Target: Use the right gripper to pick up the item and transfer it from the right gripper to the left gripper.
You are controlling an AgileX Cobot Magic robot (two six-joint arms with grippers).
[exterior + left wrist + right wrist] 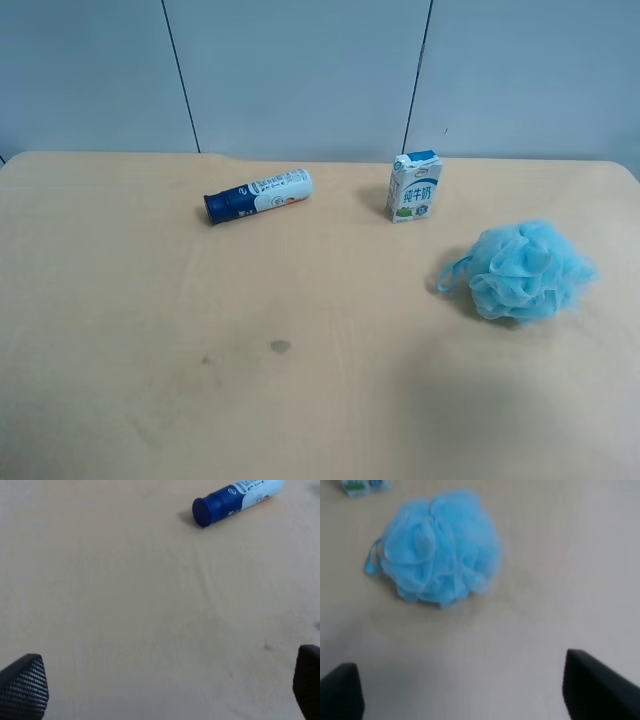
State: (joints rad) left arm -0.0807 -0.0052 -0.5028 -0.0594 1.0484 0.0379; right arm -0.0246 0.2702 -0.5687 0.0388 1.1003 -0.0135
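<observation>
Mesh pouf [528, 270], ruffled blue ball, rests untouched; right claw [460, 680] and left claw [167, 680] both gape.

Soft, even, fairly bright light fills the high view. The counter [120, 300] shows no glare, only faint, diffuse shadows hugging the milk carton [413, 187], tube [258, 194] and pouf [528, 270]. The right wrist view is pale and blurred throughout: the pouf's mesh smears, and the fingers [600, 692] of the right gripper [462, 692] are soft-edged. The left wrist view is sharper, with weave visible on one of the fingers [25, 687] of the left gripper [170, 690].
</observation>
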